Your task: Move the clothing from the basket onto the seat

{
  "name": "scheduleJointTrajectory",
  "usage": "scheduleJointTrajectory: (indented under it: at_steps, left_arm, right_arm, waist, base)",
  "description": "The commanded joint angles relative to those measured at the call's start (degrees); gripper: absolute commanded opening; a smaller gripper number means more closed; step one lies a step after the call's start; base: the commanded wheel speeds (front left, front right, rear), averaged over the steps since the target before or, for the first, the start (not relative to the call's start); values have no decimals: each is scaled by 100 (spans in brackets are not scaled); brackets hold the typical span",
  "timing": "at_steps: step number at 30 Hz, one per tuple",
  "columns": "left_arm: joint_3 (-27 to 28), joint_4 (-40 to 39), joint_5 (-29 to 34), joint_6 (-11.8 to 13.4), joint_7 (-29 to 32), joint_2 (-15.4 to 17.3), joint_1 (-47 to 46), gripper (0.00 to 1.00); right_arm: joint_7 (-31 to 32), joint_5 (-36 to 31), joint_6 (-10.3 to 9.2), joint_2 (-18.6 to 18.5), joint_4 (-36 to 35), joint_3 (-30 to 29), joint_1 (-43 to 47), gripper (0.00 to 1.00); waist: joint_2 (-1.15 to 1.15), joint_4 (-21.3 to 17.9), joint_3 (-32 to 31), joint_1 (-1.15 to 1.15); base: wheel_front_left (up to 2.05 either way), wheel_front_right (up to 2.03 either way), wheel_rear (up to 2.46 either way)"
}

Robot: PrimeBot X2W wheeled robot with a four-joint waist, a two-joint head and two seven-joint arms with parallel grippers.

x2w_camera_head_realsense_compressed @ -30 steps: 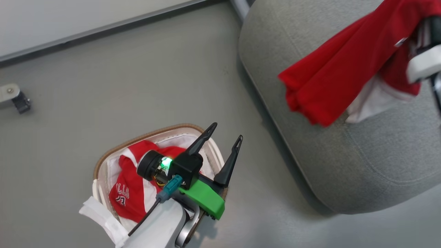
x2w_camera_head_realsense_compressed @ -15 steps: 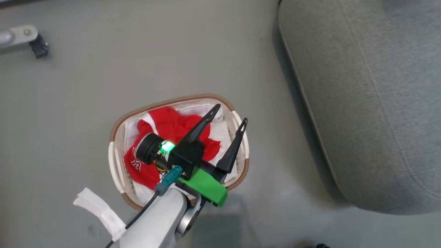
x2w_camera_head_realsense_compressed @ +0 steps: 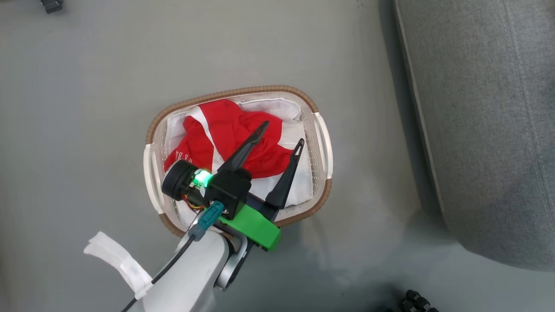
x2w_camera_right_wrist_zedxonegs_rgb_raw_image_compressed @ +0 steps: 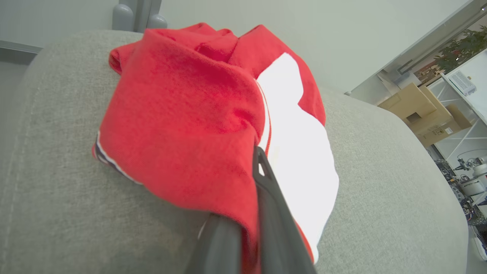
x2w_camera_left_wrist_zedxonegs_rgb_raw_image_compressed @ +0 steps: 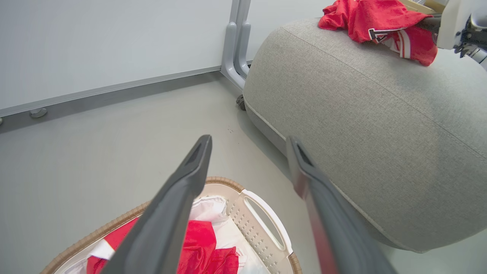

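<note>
Grey floor [x2w_camera_head_realsense_compressed: 86,86] bears a small oval white perforated basket with brown woven rim [x2w_camera_head_realsense_compressed: 243,90]. Red white-trimmed jersey [x2w_camera_head_realsense_compressed: 217,125] lies inside, at 10 o'clock beneath the left gripper [x2w_camera_head_realsense_compressed: 282,132], jaws apart: nearer arm. Right gripper [x2w_camera_right_wrist_zedxonegs_rgb_raw_image_compressed: 249,182] clamps another red garment [x2w_camera_right_wrist_zedxonegs_rgb_raw_image_compressed: 182,125] on the large grey fabric seat [x2w_camera_right_wrist_zedxonegs_rgb_raw_image_compressed: 57,190].

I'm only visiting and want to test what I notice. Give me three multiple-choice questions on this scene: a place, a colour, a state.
1. Where is the left gripper? A. Over the seat. B. Above the basket. C. Against the wall.
2. What colour is the basket's rim? A. Blue. B. Black. C. Brown.
3. How is the right gripper? A. Shut on a red garment. B. Open, empty. C. Holding the basket.
Answers: 1 B, it hangs open over the red clothing inside; 2 C, the woven band is brown; 3 A, red cloth is pinched between its fingers on the seat.
</note>
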Motion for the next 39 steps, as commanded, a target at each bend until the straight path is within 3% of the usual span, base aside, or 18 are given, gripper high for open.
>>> scheduleJointTrajectory:
  at_steps: [1, 2, 3, 9, 21, 30, 39]
  left_arm:
    - [12, -29, -17, 41, 4, 50, -51, 100]
    - [17, -33, -24, 48, 11, 57, -40, 100]
    - [17, -32, -33, 48, 11, 67, -26, 100]
    - [-1, 80, -111, 43, -6, 42, 79, 100]
    - [257, 534, -340, -30, -149, -101, 299, 100]
    - [993, 603, -369, 20, -152, -186, 840, 100]
    - [1930, 550, -254, 55, -154, -286, 1727, 100]
  right_arm:
    - [-58, -44, -10, 61, -11, -122, 121, 16]
    - [-87, -82, -10, 141, -52, -182, 208, 34]
    - [-103, -93, -10, 246, -120, -288, 293, 100]
    - [-121, 108, -9, 686, -896, -392, 843, 100]
    - [-124, 574, -9, 1107, -2124, 406, 2274, 100]
    - [-125, 945, -9, 1278, -2490, 1039, 2653, 100]
    - [-125, 1109, -9, 1793, -2757, 1551, 3196, 100]
  waist:
    - [0, -78, -48, -1]
    - [0, -106, -62, -1]
    - [0, -139, -87, -1]
    - [0, -303, -322, -1]
    - [0, -210, -1365, -1]
    - [0, 200, -2163, -1]
    - [0, 566, -2676, -1]
  base:
    - [0, 0, 0]
    - [0, 0, 0]
    - [0, 0, 0]
    - [0, 0, 0]
    - [0, 0, 0]
    - [0, 0, 0]
    - [0, 0, 0]
